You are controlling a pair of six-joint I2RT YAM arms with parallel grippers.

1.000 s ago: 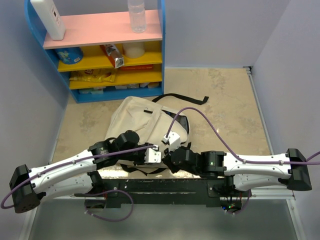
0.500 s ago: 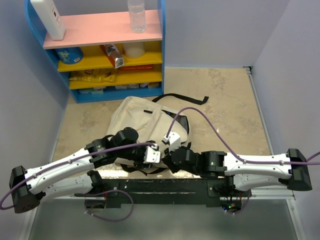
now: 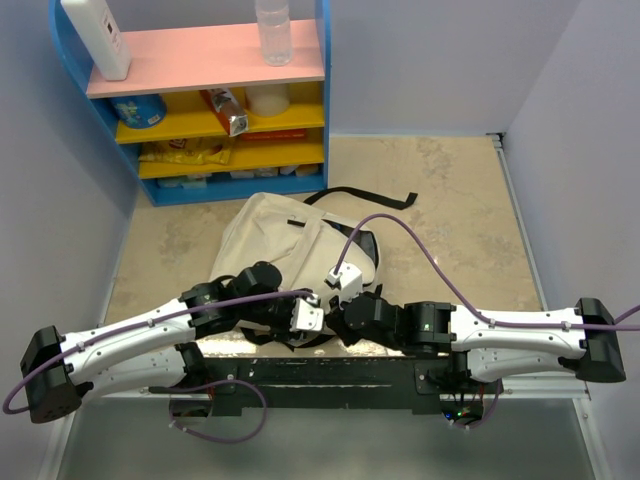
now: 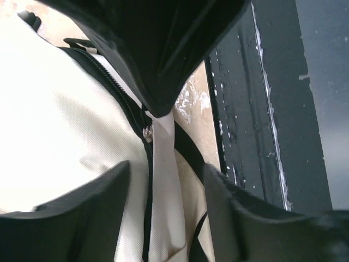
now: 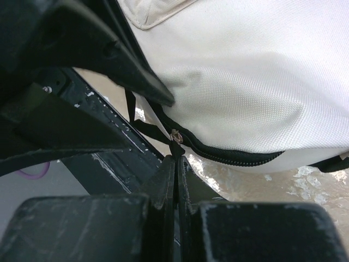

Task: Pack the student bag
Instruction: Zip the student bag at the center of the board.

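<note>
The student bag (image 3: pixel 285 235), a beige canvas backpack with black straps, lies flat in the middle of the table. Both grippers meet at its near edge. My right gripper (image 5: pixel 175 159) is shut on the black zipper pull (image 5: pixel 175 143), just below the metal slider on the bag's black zipper (image 5: pixel 229 155). In the top view it (image 3: pixel 338 320) reaches in from the right. My left gripper (image 4: pixel 166 180) stands open over the same spot. A beige fold of the bag (image 4: pixel 163 164) runs between its fingers (image 4: pixel 92 207) and they do not pinch it. The slider (image 4: pixel 146 132) shows just above.
A blue shelf unit (image 3: pixel 322 90) stands at the back left, with a white bottle (image 3: pixel 97 35), a clear bottle (image 3: pixel 273 30) and snack packs. A loose black strap (image 3: pixel 365 195) trails behind the bag. The black base rail (image 3: pixel 330 372) runs along the near edge, close to the grippers. Walls close both sides.
My left gripper's jaws have spread apart, and the left arm has shifted slightly back and forth. The right gripper has stayed shut on the zipper pull, unmoved.
</note>
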